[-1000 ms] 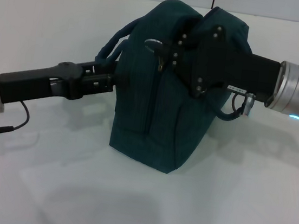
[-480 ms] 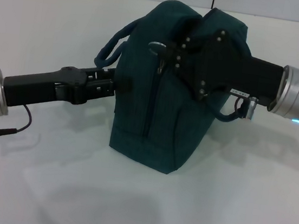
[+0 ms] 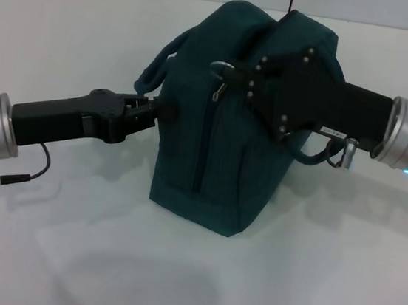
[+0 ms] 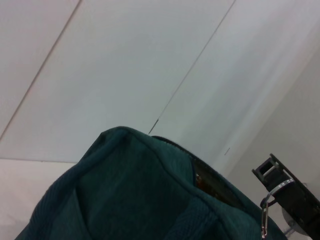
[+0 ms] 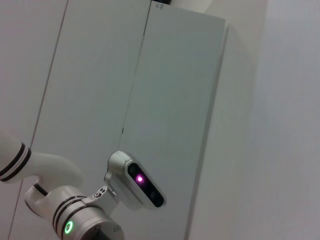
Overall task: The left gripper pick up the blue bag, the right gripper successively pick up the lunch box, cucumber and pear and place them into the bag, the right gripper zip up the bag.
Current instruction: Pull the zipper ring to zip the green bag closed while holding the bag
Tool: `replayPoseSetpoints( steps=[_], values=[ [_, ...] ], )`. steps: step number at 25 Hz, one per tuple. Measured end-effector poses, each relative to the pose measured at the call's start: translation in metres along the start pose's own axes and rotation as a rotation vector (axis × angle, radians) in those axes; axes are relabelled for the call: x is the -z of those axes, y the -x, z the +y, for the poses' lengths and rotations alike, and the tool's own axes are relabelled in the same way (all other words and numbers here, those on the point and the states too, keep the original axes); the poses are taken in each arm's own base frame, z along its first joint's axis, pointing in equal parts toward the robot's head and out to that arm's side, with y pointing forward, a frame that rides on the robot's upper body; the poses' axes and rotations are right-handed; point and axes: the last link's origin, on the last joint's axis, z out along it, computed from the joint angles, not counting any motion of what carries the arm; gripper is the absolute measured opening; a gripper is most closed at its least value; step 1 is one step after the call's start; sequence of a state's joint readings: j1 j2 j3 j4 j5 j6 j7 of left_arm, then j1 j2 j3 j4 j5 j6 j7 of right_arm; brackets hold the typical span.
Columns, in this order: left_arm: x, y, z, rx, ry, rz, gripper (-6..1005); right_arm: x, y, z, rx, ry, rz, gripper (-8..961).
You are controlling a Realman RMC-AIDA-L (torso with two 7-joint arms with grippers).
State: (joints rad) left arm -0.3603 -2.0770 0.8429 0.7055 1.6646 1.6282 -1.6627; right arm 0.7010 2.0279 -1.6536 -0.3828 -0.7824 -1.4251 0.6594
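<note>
Blue bag (image 3: 227,118) upright on the white surface (image 3: 338,273) at frame centre, its zip line running down the front face with the metal ring pull (image 3: 220,70) at the top end. Right hand (image 3: 253,71) from the right of frame, tips at that ring and apparently pinching it, though grip not clearly visible. Left hand (image 3: 156,108) from the lower left against the bag's side below the handle (image 3: 154,72); closure unclear.

The blue bag (image 3: 229,126) stands upright on the white table (image 3: 188,284). Bare tabletop lies open in front of the bag. The left gripper (image 3: 153,109) blocks the bag's left side; the right gripper (image 3: 247,76) crosses its upper right, beside the zipper ring (image 3: 220,69).
</note>
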Motion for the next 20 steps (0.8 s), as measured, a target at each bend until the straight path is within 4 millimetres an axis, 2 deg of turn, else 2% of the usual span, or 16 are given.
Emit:
replayPoseSetpoints(
  steps=[5, 20],
  values=[
    [-0.004, -0.001, 0.002, -0.017, 0.017, -0.007, 102, 0.004, 0.005, -0.001, -0.036, -0.034, -0.033, 12],
    [-0.002, 0.007, 0.009, -0.076, 0.067, -0.033, 57, 0.008, -0.001, -0.014, -0.083, -0.132, -0.008, 13]
  ],
)
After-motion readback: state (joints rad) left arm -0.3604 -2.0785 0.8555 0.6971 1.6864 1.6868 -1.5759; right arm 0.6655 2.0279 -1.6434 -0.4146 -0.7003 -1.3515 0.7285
